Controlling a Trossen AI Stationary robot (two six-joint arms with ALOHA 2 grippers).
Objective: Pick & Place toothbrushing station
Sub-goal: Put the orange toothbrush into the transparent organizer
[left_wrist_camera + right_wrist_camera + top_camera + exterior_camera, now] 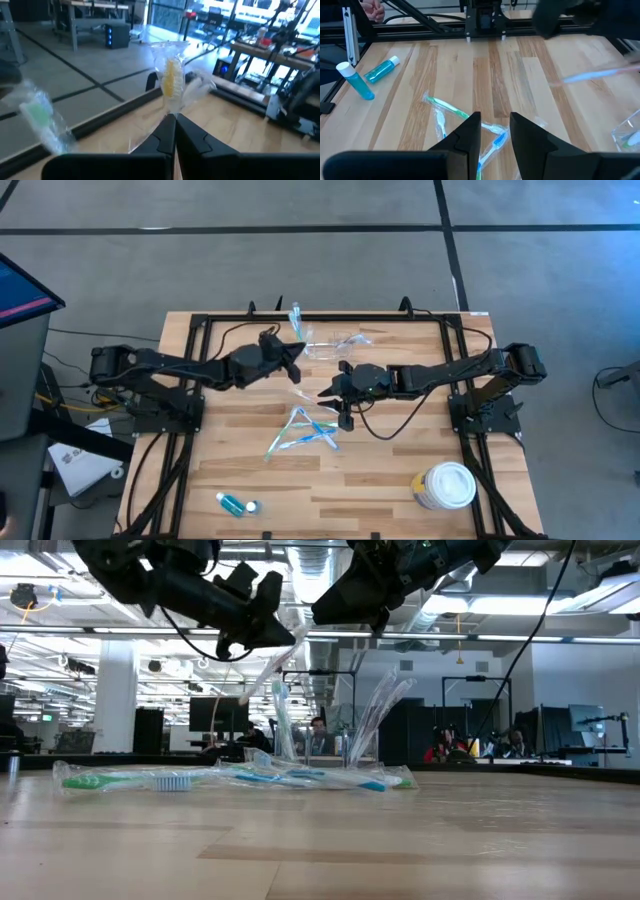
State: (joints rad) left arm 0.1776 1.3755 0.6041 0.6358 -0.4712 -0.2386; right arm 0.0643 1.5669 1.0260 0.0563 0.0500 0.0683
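Currently toothbrushing station [335, 342], clear glossy plastic, lies long axis left-right by far rail. Left gripper [297, 367] pinches wrapped toothbrush [171, 82]; right gripper [331, 393] parted, empty.

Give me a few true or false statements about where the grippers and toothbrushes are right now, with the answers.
1. The left gripper is shut on a wrapped toothbrush. True.
2. The right gripper holds the white-lidded tub. False: its fingers stand apart and empty, and the tub sits at the table's near right corner.
3. Wrapped toothbrushes lie loose on the table. True.
4. The blue bottle stands inside the clear holder. False: it lies on the table, far from it.
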